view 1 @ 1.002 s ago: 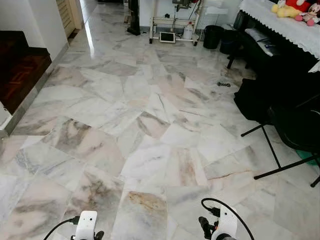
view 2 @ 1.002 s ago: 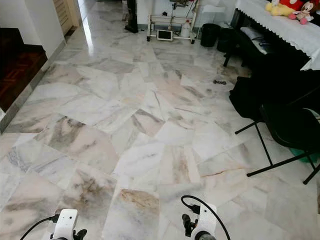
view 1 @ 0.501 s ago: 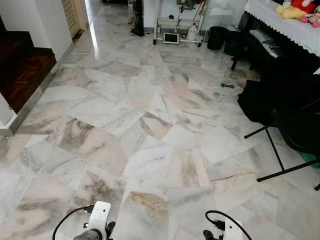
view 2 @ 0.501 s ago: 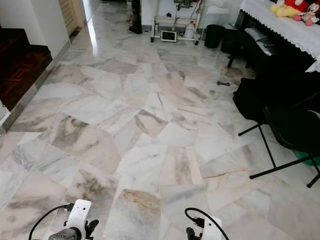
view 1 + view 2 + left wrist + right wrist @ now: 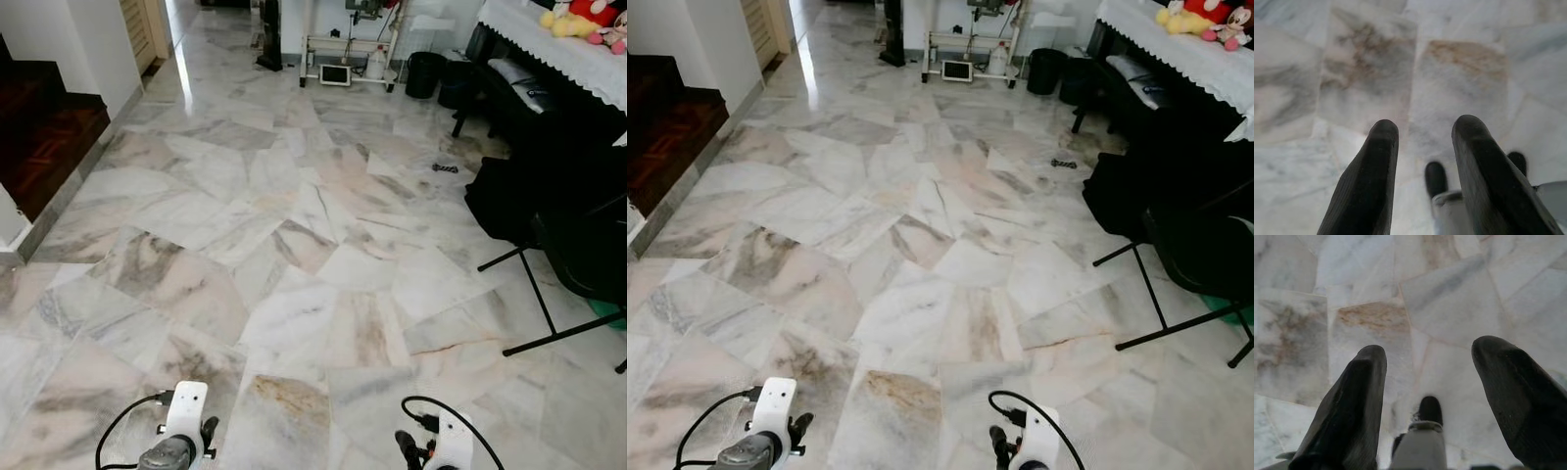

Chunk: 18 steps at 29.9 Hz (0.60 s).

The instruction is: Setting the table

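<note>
1. Left eye view: I see an open marble floor ahead. My left gripper and right gripper hang low at the bottom edge, both idle. A dark wooden step lies to my left. To my right stand a black folding stand and a table with a white lace cloth carrying soft toys. A white trolley and a black bin stand at the far end.

2. Right eye view: same scene. I find no plate, cutlery or glass anywhere; the task's items are not located.

3. Left wrist view: the two black fingers stand apart with a clear gap and hold nothing. Floor lies below them.

4. Right wrist view: the fingers are spread wide, and nothing is between them. Floor lies below.

5. Status, by my judgement: the task is at the travel stage. Nothing is collected and nothing is placed. Remaining: reach the tableware, pick it up, carry it to the table to be set, lay it out.
</note>
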{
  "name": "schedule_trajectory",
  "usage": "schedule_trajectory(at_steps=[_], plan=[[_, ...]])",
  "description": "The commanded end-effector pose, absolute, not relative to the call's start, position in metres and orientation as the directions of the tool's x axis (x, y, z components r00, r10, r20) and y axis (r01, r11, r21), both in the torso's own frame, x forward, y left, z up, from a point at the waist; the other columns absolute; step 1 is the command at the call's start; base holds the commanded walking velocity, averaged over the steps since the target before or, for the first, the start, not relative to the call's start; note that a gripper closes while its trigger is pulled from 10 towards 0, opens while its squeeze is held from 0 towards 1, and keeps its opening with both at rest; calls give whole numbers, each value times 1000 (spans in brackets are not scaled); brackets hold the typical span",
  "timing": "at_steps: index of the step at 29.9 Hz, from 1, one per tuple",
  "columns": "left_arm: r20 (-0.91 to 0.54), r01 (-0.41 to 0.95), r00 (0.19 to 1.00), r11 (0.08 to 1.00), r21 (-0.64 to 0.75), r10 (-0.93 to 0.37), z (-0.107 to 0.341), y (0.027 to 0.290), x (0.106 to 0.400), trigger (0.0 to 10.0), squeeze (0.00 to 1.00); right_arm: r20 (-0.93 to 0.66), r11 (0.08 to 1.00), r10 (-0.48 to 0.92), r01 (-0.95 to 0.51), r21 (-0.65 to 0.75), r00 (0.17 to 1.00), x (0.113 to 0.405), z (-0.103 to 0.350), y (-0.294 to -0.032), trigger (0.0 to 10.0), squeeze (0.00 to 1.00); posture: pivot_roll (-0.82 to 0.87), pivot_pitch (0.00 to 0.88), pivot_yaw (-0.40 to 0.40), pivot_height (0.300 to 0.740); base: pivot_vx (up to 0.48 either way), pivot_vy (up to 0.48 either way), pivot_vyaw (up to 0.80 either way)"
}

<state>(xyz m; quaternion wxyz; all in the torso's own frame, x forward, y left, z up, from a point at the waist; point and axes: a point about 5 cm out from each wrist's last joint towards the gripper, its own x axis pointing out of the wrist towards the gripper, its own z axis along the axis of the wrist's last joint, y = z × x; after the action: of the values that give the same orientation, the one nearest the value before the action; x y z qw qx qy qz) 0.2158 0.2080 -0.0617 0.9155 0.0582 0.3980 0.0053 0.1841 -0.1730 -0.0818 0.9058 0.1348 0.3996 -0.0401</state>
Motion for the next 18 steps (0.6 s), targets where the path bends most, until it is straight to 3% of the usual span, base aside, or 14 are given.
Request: schedule_trajectory(at_steps=[1, 18], plan=[[-736, 21, 673, 992, 125, 79, -63, 216, 212, 10000, 0, -738, 950, 18, 219, 223, 675, 183, -82, -174, 10000, 0, 130, 0, -24, 740, 0, 0, 0], [-737, 34, 671, 990, 135, 78, -62, 215, 214, 10000, 0, -758, 949, 31, 220, 228, 651, 180, -86, -158, 10000, 0, 123, 0, -6, 740, 0, 0, 0]])
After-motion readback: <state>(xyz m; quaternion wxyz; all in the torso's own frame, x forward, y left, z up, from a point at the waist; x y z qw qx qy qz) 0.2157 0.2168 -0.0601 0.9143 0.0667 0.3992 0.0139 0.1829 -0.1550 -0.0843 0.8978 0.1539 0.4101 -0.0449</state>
